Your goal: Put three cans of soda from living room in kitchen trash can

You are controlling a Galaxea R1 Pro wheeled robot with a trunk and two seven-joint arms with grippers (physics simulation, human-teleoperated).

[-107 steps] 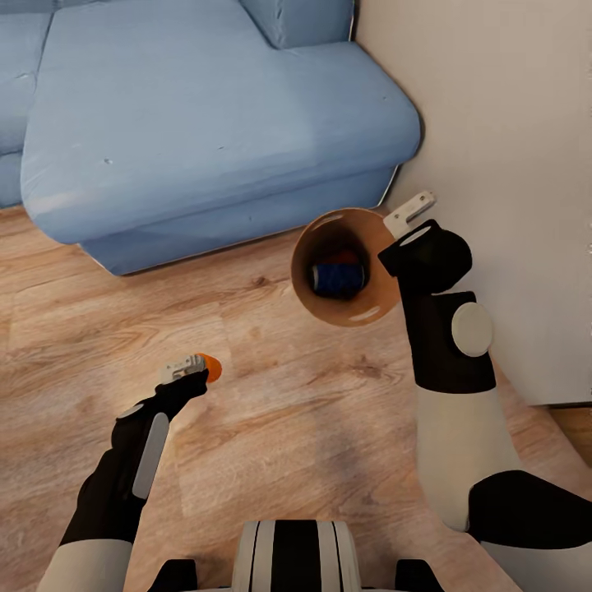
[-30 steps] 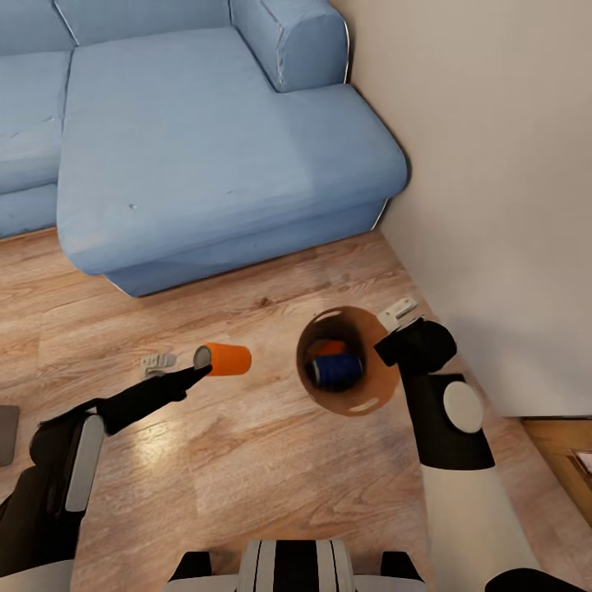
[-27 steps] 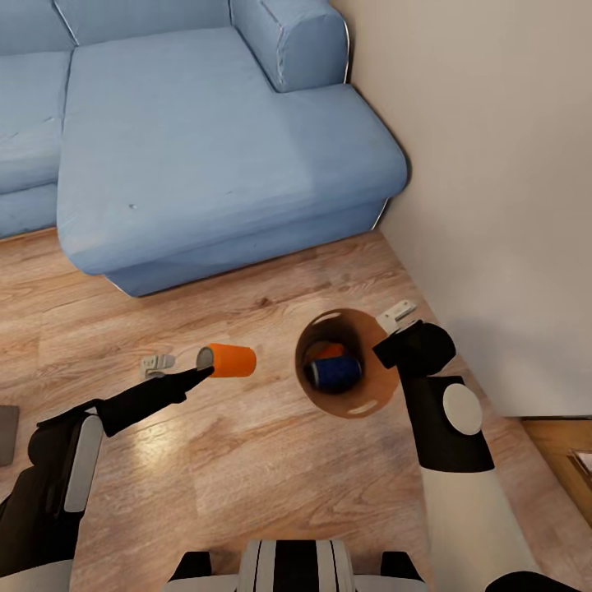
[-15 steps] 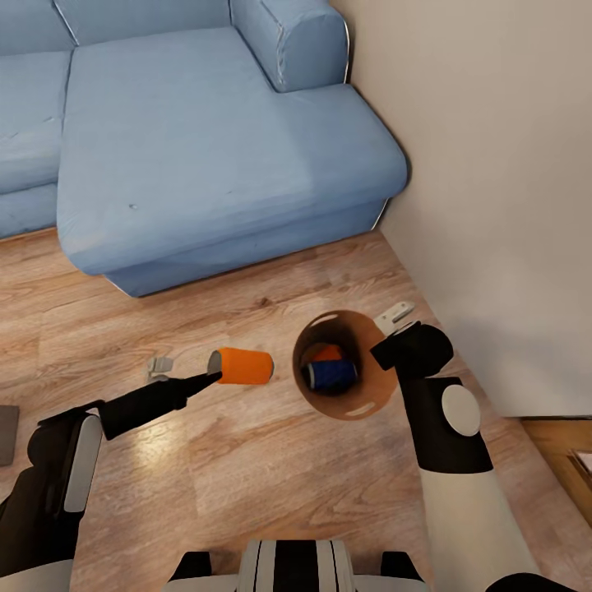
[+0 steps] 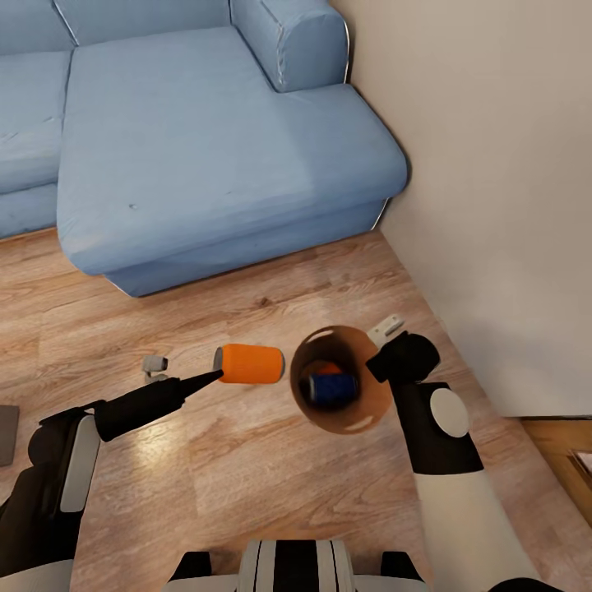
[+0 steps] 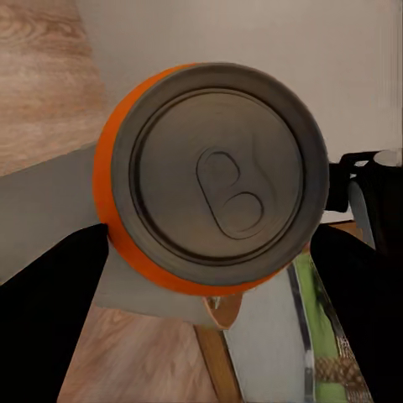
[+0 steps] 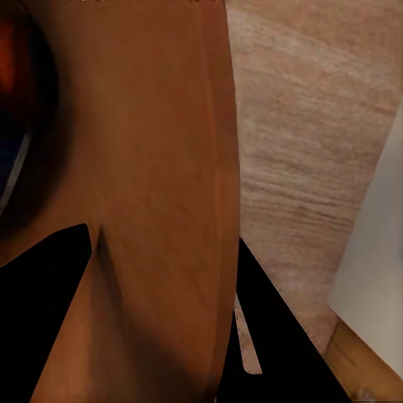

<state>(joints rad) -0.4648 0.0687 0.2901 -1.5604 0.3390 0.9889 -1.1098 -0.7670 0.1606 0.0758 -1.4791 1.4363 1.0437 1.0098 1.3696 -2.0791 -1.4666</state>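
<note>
I see the light blue corner sofa (image 5: 205, 131) across the upper part of the head view, its chaise end butting against the beige wall (image 5: 493, 164) that runs down the right side. Below it lies the warm wood-plank floor (image 5: 247, 460), so I am in the living room.

My right arm (image 5: 440, 444) reaches forward near the wall and carries the trash can (image 5: 372, 403), lifted and tipped so that its copper-brown inside faces my head camera. The right gripper (image 5: 386, 335) is clamped on the can's far rim: in the right wrist view the brown wall (image 7: 159, 193) passes between the two dark fingers (image 7: 46, 285), one inside and one outside.

My left arm (image 5: 74, 460) stretches in from the lower left, its dark forearm pointing toward the bin. The left gripper (image 6: 210, 252) grips the orange soda can (image 5: 249, 364), which lies on its side in the air, just beside the bin's near rim and not touching it. Its silver top points back toward my wrist, and in the left wrist view that top (image 6: 220, 186) with its pull tab sits between the dark fingers (image 6: 46, 311).

Inside the bin I see a dark blue soda can (image 5: 331, 386) lying at the bottom, with a second orange can (image 5: 327, 367) partly hidden behind it.

A small grey piece near my left forearm is part of the left gripper.
</note>
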